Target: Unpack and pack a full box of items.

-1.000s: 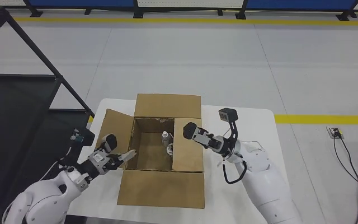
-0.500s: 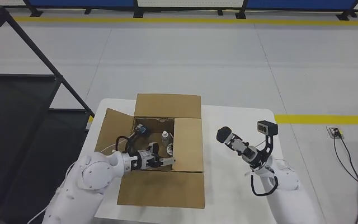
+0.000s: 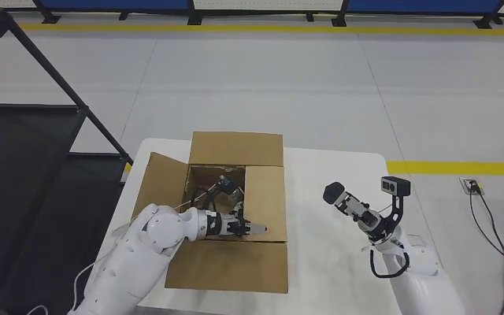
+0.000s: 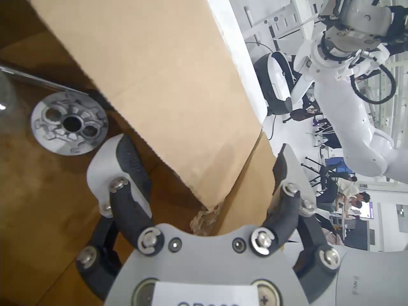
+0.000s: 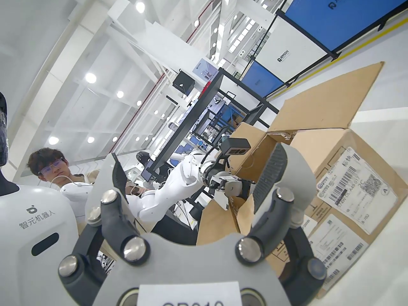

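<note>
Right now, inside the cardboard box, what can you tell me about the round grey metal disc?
The grey metal disc looks like cast metal, round, with a dark centre hole and several smaller pockets around it. It lies flat on the floor of the cardboard box. The open left end effector hovers beside it, not holding it. A thin metal rod runs by its edge.

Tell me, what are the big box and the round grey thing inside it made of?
The box looks like brown cardboard, matte, with a frayed corner. The round grey disc seems cast metal, dull silvery with moulded holes, though maybe plastic.
</note>
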`<move>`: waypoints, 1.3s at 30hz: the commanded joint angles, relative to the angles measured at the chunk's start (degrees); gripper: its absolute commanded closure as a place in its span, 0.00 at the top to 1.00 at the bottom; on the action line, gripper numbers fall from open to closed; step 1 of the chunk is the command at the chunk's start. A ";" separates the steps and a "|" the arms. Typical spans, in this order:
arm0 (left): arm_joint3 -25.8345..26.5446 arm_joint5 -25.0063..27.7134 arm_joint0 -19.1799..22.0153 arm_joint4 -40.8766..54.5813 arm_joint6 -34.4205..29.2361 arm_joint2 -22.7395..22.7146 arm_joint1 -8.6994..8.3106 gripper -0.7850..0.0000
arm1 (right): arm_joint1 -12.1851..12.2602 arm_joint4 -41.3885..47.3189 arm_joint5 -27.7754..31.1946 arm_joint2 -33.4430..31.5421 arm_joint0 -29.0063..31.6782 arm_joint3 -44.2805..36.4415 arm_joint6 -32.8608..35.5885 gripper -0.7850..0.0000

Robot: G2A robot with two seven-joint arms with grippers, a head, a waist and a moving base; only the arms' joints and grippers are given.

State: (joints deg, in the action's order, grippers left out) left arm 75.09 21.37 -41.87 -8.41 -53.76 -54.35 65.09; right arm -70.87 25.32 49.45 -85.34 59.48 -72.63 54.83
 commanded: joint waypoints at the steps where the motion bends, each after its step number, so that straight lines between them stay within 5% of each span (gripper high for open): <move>1: -0.82 0.78 0.67 0.88 0.99 0.80 0.42 1.00 | 0.40 0.37 0.12 -0.20 0.39 0.01 -0.12 1.00; 5: -0.24 1.91 1.11 0.58 3.36 1.05 0.74 1.00 | 1.18 1.04 0.38 -0.53 1.37 -0.42 -0.38 1.00; 16: 11.32 0.90 -3.10 -7.49 11.57 -1.95 -0.10 1.00 | 2.81 2.63 2.35 -0.40 2.91 0.52 -2.36 1.00; 21: 13.74 -0.09 -3.69 -12.46 17.88 0.25 0.65 1.00 | 3.54 4.17 4.52 -1.58 4.50 1.08 -4.53 1.00; 28: 12.72 -0.08 -0.89 -15.93 21.98 6.52 2.85 1.00 | 4.66 7.23 7.27 -3.72 7.46 1.92 -7.27 1.00; 39: 3.70 -1.64 7.12 -16.19 21.43 17.31 8.13 1.00 | 6.23 9.18 8.55 -6.94 10.98 3.15 -8.55 1.00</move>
State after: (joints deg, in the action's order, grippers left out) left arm 80.03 19.79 -35.48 -24.78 -32.19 -38.00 72.69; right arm -64.72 34.55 58.01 -92.01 70.15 -69.39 46.27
